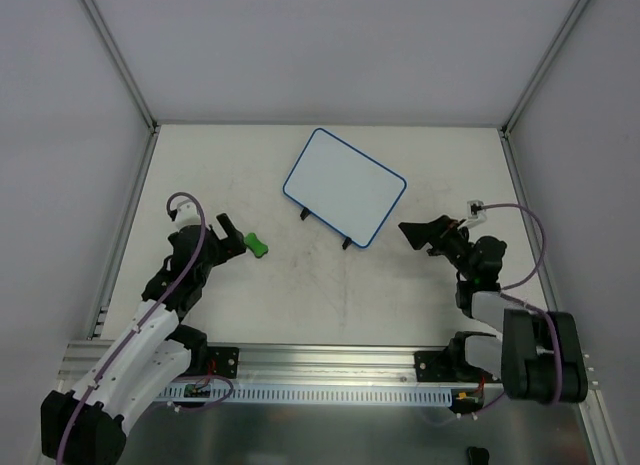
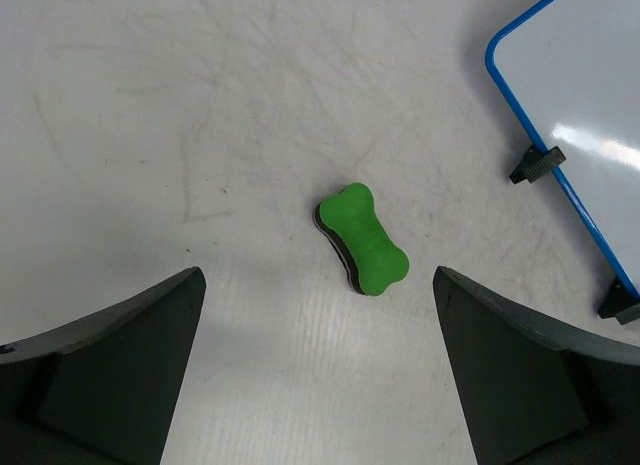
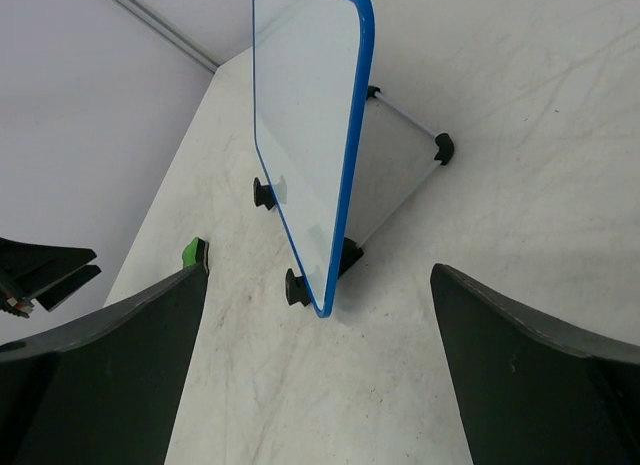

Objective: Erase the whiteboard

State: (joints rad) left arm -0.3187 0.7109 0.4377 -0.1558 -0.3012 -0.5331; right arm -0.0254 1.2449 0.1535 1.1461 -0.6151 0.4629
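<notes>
White, unmarked, the whiteboard looks erased; green eraser lies loose; left gripper and right gripper spread, empty.

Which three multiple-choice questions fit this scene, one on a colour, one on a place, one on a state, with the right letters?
1. What colour is the frame of the whiteboard? A) blue B) red C) black
2. Where does the green eraser lie? A) on the whiteboard B) on the table before the left hand C) against the wall
3. How are the left hand and the right hand? A) both shut B) one holds the eraser C) both open, empty
Answers: 1 A, the rim shows blue; 2 B, the left wrist view shows it on the table ahead; 3 C, wide gaps, nothing held.
</notes>
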